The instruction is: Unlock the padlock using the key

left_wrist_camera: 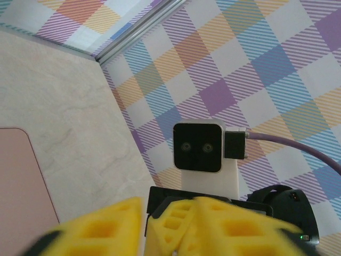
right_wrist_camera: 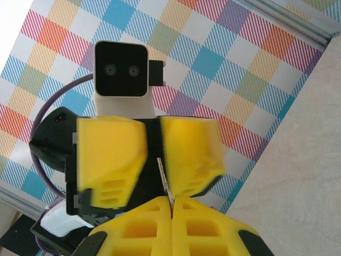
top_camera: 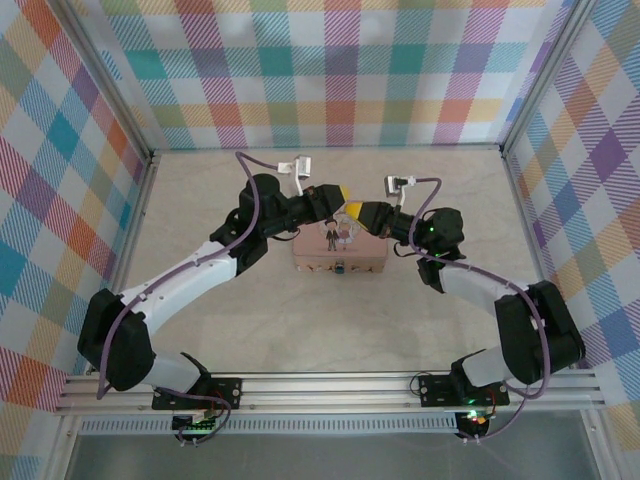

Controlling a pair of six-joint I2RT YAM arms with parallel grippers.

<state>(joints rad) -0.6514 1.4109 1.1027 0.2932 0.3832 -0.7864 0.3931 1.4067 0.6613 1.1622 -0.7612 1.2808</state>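
Left claw (top_camera: 338, 192): its blocky yellow fingers (right_wrist_camera: 112, 154), moulded with ribbed cut-outs, stand spread, a dark gap between them; they grip nothing, though the tip of the key (right_wrist_camera: 166, 181) reaches up into that gap. Right claw (right_wrist_camera: 171, 205): the matching yellow latticed fingers are pressed together, pinching the key, a thin silver metal strip that projects from between their tips. In the top view the two claws meet nose to nose above the far edge of the pink tin (top_camera: 365, 252), a flat rectangular box with rounded corners and a cartoon couple on its lid. Padlock (top_camera: 341, 267): a tiny blue-teal body at the middle of the tin's near side, below and apart from both claws; its metal part is too small to make out. Tabletop (top_camera: 250, 320): matte beige, faintly stone-flecked. Enclosure walls (top_camera: 340, 70): pastel plaid panels.
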